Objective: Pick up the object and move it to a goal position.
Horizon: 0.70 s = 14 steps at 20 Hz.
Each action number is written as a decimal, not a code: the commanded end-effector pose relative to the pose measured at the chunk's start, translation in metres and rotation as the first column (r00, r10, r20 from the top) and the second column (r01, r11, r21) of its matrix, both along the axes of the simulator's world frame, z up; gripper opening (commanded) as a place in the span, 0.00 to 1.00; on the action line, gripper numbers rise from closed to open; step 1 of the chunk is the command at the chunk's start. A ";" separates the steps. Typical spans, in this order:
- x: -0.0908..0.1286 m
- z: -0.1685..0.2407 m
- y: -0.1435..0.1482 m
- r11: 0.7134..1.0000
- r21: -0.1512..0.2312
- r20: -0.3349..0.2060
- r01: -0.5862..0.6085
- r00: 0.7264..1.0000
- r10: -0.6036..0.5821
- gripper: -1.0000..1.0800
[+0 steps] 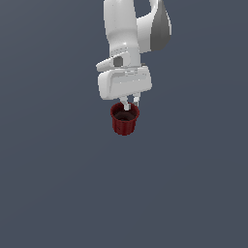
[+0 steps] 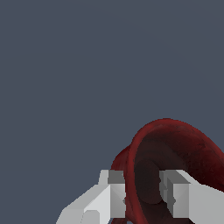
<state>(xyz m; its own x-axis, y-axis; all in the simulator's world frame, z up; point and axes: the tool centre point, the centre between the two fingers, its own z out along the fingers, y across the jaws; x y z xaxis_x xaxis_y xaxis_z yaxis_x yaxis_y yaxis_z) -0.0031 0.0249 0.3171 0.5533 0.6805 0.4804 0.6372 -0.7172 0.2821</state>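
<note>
Exterior view: the white Panda arm (image 1: 128,34) descends from the top centre of the frame. Its claw (image 1: 131,102) sits just above centre, fingers pointing down into the rim of the dark red ribbed cup (image 1: 125,119). The cup is upright, mouth up, slightly above frame centre.

Wrist view: the claw (image 2: 142,192) is nearly closed, pinching the wall of the cup (image 2: 175,144) at the lower right of the frame; one finger (image 2: 114,194) outside the rim, the other inside. Plain grey-blue surround.
</note>
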 end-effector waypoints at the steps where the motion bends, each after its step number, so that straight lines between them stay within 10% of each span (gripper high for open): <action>1: -0.001 0.008 0.003 1.000 0.000 0.004 -0.001 1.000 0.001 0.00; 14: -0.014 0.062 0.020 1.000 0.009 0.011 -0.004 1.000 0.004 0.00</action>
<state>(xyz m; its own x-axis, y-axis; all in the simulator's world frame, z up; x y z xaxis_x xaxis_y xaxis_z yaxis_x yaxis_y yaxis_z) -0.0155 0.0419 0.3695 0.5477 0.6784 0.4897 0.6377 -0.7174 0.2805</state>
